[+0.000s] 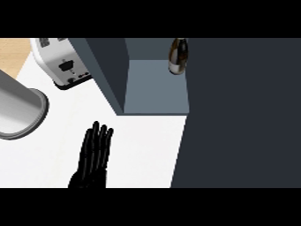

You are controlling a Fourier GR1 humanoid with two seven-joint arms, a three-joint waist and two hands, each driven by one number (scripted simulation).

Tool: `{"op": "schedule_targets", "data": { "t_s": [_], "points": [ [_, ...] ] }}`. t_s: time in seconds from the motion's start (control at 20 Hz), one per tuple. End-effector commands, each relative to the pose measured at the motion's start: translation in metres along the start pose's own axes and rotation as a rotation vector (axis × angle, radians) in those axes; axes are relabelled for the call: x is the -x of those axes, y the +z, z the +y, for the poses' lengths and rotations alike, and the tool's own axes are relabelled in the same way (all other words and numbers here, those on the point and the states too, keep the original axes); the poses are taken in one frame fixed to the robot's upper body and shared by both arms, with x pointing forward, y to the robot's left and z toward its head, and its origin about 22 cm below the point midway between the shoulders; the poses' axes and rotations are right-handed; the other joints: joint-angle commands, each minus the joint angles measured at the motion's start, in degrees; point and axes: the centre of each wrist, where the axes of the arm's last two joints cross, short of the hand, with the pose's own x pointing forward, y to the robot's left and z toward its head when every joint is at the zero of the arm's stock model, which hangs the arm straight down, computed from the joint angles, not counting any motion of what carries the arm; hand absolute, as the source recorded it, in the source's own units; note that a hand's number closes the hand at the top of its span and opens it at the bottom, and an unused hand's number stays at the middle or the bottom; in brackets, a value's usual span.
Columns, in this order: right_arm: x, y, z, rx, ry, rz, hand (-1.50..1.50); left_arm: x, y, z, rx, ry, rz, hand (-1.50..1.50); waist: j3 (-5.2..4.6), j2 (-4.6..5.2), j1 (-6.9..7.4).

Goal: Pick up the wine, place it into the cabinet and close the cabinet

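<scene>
White worktop [140, 145] carries all items in the head view; a strip of pale wood shows beyond its left edge.

Cabinet [154, 88]: grey-blue, open, set against the far part of the worktop. Its interior floor is visible, bounded on the left by a side wall. A large dark panel [250, 114], apparently the cabinet door, covers the whole right side of the view and hides the right part of the worktop.

Wine [177, 56]: a dark bottle with a lighter label band. It is inside the cabinet, at the far right corner of the interior floor, just beside the edge of the dark panel. No hand touches it.

Left hand [95, 152]: black, showing over the near part of the worktop, left of centre. Its fingers are straight, held together and pointing toward the far edge. They grip nothing. The hand is well apart from the wine and near the front edge of the cabinet floor.

Toaster [61, 62]: white with dark slots and a dark control panel, at the far left corner of the worktop, just beside the cabinet's left wall.

Grey cylinder [13, 103]: large, at the left edge of the worktop, nearer than the toaster.
</scene>
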Motion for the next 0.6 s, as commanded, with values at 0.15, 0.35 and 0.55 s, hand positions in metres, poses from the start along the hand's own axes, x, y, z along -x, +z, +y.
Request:
{"op": "schedule_targets", "data": {
  "t_s": [0.15, 0.35, 0.55],
  "points": [
    [-0.015, 0.030, 0.012, -0.116, -0.005, -0.049, 1.50, -0.021, 0.014, 0.029, 0.034, -0.019, -0.015, -1.50, -0.03, -0.05, -0.18],
    [-0.011, 0.028, 0.024, -0.199, -0.133, 0.017, 1.50, -0.042, 0.017, 0.041, 0.032, 0.003, -0.011, -1.50, -0.05, -0.17, 0.00],
    [-0.008, 0.026, 0.032, -0.238, -0.211, 0.080, 1.50, -0.050, 0.018, 0.065, 0.016, -0.038, -0.023, -1.50, -0.06, -0.15, 0.22]
  ]
}}
